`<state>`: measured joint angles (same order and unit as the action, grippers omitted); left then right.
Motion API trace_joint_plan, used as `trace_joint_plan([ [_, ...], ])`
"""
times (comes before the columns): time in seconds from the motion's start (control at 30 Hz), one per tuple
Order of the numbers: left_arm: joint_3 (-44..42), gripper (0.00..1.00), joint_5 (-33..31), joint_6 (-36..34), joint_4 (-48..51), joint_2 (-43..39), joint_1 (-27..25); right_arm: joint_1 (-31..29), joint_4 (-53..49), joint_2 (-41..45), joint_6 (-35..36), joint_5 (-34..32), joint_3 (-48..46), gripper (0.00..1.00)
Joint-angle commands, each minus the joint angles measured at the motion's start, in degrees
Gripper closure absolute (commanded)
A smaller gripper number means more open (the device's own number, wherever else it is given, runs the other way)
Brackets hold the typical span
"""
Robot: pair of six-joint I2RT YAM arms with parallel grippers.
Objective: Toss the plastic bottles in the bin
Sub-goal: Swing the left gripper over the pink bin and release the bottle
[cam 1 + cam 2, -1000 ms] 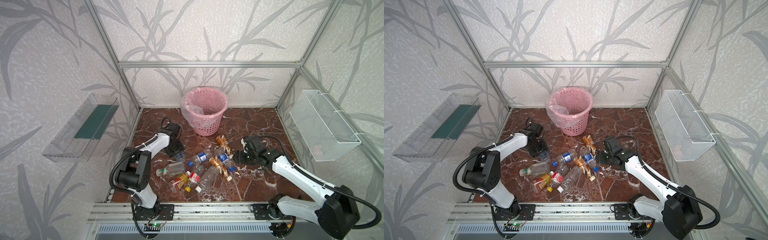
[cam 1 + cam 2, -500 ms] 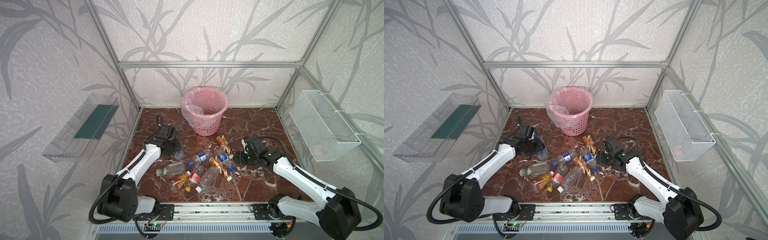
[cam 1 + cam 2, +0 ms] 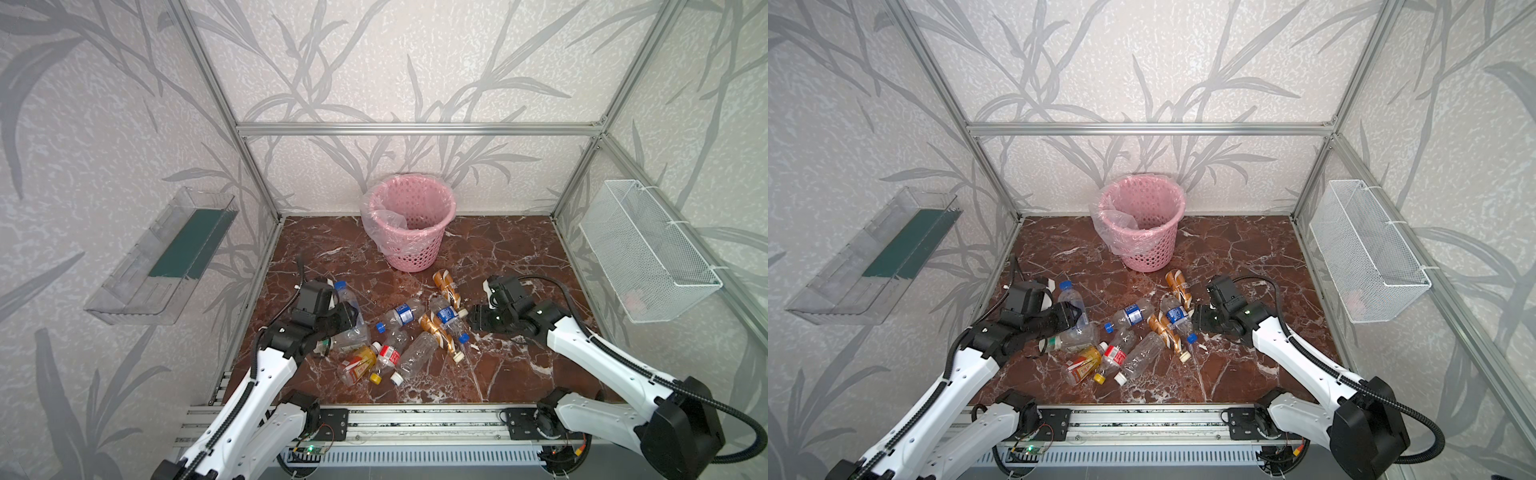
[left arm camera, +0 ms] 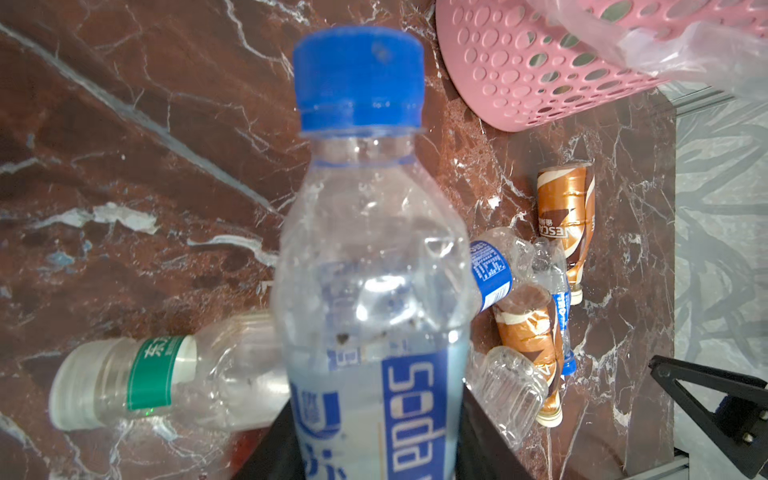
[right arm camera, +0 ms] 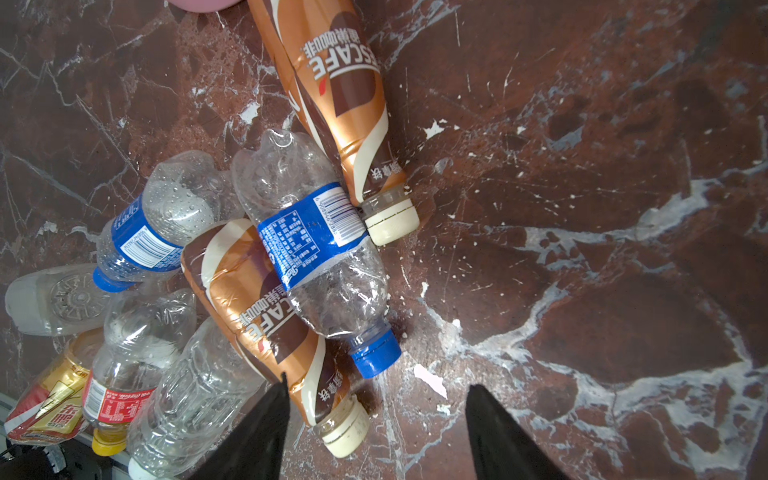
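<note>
**One bottle gripped, the bin waiting at the back**

In both top views the left gripper point(image 3: 348, 311) is clamped on a clear soda bottle point(image 3: 344, 296), cap towards the pink bin point(image 3: 411, 257). The bin stands well apart by the back wall, while the other bottles point(image 3: 409, 332) lie heaped between the arms. In the left wrist view the jaws squeeze the labelled belly, probably to keep the bottle steady for the carry. In the right wrist view the right gripper point(image 5: 378, 384) hovers just beside a brown coffee bottle point(image 5: 270, 299), jaws apart and empty — lining up a pick, I'd guess.
</note>
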<state>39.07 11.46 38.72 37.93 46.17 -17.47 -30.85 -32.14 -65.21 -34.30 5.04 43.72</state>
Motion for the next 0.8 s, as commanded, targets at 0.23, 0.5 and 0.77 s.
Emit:
trace_joint_plan([
  [0.23, -2.92, 0.53, -1.86, 5.93, 3.2, -8.84, -4.38, -0.93, -0.45, 1.48, -0.41, -0.86, -0.64, 0.33],
  [0.5, 26.25, 0.52, 2.46, 1.19, -12.0, 12.88, -6.93, -0.84, -4.16, 4.97, 0.2, -3.2, 1.44, 0.33],
  [0.77, 88.65, 0.12, 0.15, -5.12, 10.37, 49.11, -6.58, -0.53, -9.9, 10.9, 0.32, -6.01, 2.32, 0.31],
])
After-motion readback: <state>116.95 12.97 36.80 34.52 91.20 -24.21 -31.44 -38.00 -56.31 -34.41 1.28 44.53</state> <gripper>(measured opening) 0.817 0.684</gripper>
